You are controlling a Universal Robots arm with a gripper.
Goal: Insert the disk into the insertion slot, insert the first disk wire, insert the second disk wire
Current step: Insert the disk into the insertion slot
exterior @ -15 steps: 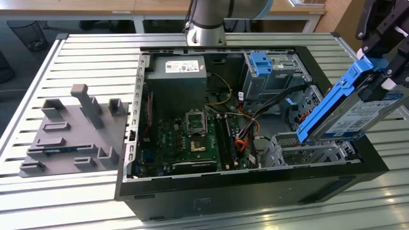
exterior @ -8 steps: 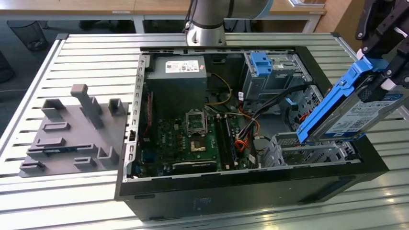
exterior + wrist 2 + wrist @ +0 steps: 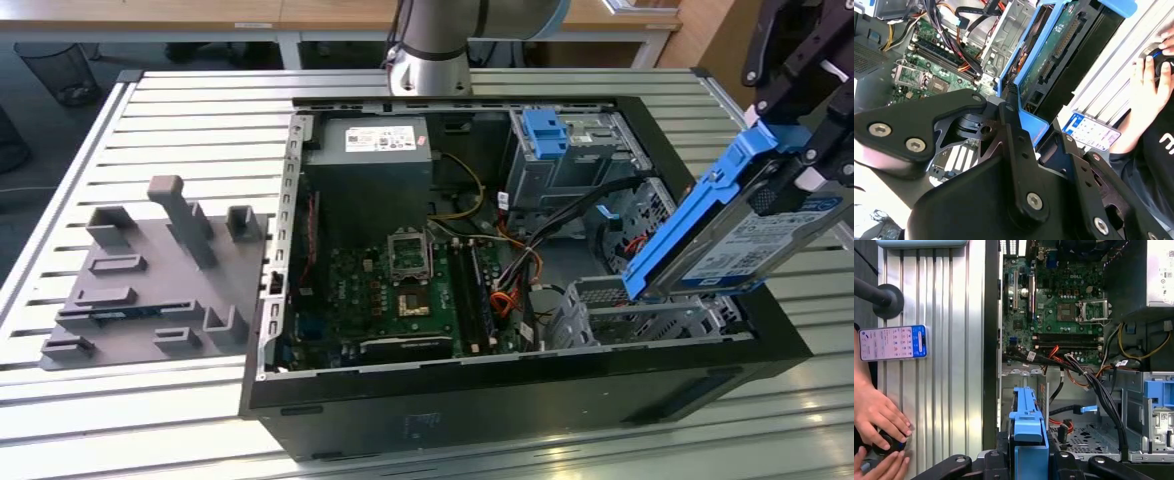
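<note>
My gripper (image 3: 797, 165) is shut on the disk (image 3: 747, 240), a silver drive with a white label in a bright blue carrier. It hangs tilted at the exterior view's right, over the open computer case, its lower end just above the insertion slot (image 3: 647, 310), a low perforated silver cage. The second wrist view shows the disk's (image 3: 1054, 55) green circuit side, with my gripper (image 3: 1015, 117) clamped on the blue frame. In the first wrist view the carrier's edge (image 3: 1028, 432) points toward the slot (image 3: 1084, 435). Loose black and orange wires (image 3: 514, 290) lie beside the cage.
A taller grey cage with a blue tab (image 3: 561, 150) stands behind the slot. The motherboard (image 3: 400, 290) and power supply (image 3: 387, 145) fill the case. A grey fixture plate (image 3: 147, 290) lies left. A person's hand (image 3: 879, 417) and a phone (image 3: 894, 342) are on the slatted table.
</note>
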